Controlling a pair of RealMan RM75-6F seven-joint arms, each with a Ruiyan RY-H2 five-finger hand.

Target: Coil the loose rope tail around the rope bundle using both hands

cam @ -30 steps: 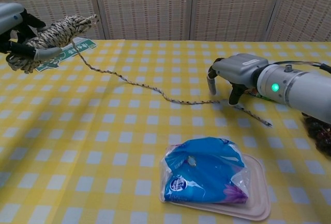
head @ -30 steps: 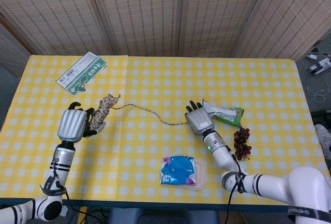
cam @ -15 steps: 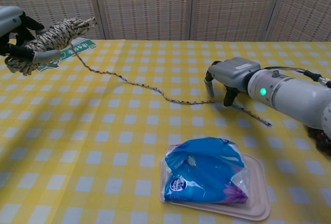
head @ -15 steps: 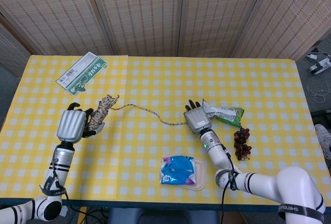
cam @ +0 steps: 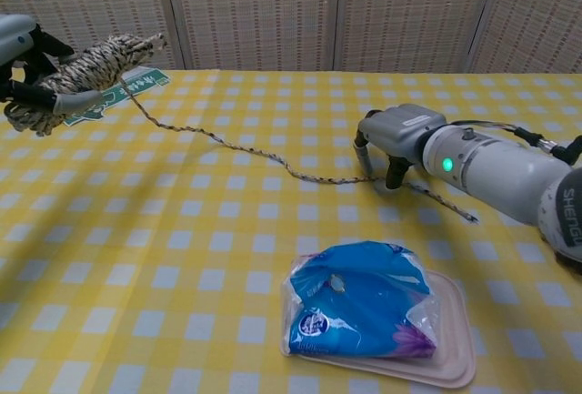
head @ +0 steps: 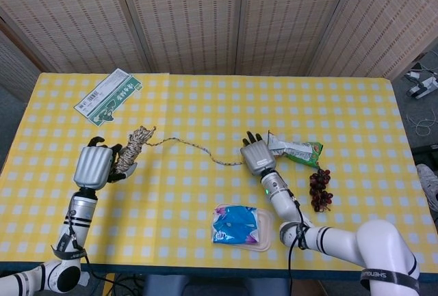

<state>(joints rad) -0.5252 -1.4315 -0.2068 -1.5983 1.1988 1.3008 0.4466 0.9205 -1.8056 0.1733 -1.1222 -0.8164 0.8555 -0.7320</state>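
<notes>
My left hand (head: 96, 165) grips the brown-and-white rope bundle (head: 133, 147) and holds it above the left side of the table; the chest view shows the bundle (cam: 86, 71) tilted with its far end raised. The loose tail (head: 198, 149) runs from the bundle across the yellow checked cloth to my right hand (head: 254, 156). That hand (cam: 400, 135) hovers over the tail (cam: 245, 150) with its fingers pointing down on either side of the rope, which still lies flat. The tail's end (cam: 473, 219) lies beyond the hand.
A blue packet (head: 236, 224) sits in a pale tray (cam: 455, 362) near the front edge. A green snack bag (head: 298, 149) and dark grapes (head: 319, 188) lie right of my right hand. A green-and-white box (head: 109, 96) lies at the back left.
My right hand has slid a little to the left along the rope tail. The left hand and bundle have barely moved.
</notes>
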